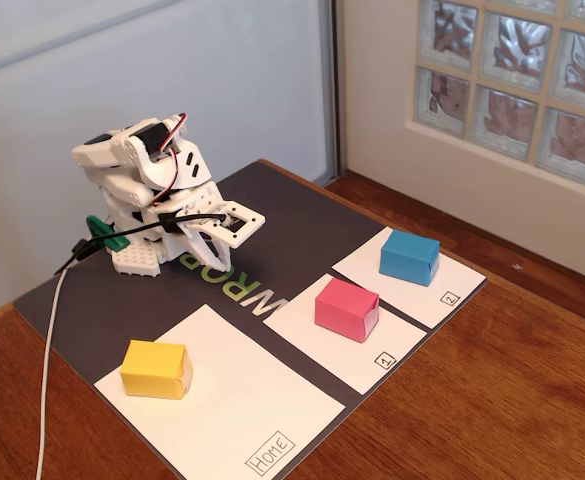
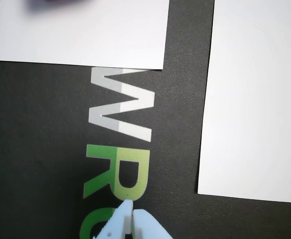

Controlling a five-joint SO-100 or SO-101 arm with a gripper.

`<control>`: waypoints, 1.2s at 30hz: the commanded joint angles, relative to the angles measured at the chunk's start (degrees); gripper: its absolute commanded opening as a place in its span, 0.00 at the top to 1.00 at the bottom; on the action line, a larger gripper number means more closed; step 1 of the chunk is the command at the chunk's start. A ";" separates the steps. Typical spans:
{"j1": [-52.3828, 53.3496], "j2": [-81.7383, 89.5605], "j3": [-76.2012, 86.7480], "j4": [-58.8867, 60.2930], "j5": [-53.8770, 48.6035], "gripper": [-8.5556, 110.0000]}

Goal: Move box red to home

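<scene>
The red box [image 1: 347, 309] is a pinkish-red cuboid standing on the small white sheet numbered 1 [image 1: 344, 345]. Home [image 1: 234, 400] is the largest white sheet, at the front left in the fixed view, with a "HOME" label at its near corner. It shows at the right of the wrist view [image 2: 254, 99]. My gripper [image 1: 200, 258] hangs from the folded arm at the back left, well away from the red box. In the wrist view the gripper [image 2: 130, 211] is shut and empty, low over the green mat letters. The red box does not show clearly there.
A yellow box [image 1: 155, 369] stands on home's far left part. A blue box [image 1: 409, 257] stands on the sheet numbered 2 [image 1: 442, 290]. The dark mat [image 1: 272, 200] lies on a wooden table. A white cable [image 1: 50, 380] runs along the left.
</scene>
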 commanded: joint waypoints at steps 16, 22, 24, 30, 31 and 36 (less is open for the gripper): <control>0.44 2.99 3.87 0.26 -0.35 0.93; 0.44 2.99 3.87 0.26 -0.35 0.93; 0.44 2.99 3.87 0.26 -0.35 0.93; 0.44 2.99 3.87 0.26 -0.35 0.93; 0.44 2.99 3.87 0.26 -0.35 0.93; 1.14 2.46 3.87 -0.18 -1.85 0.93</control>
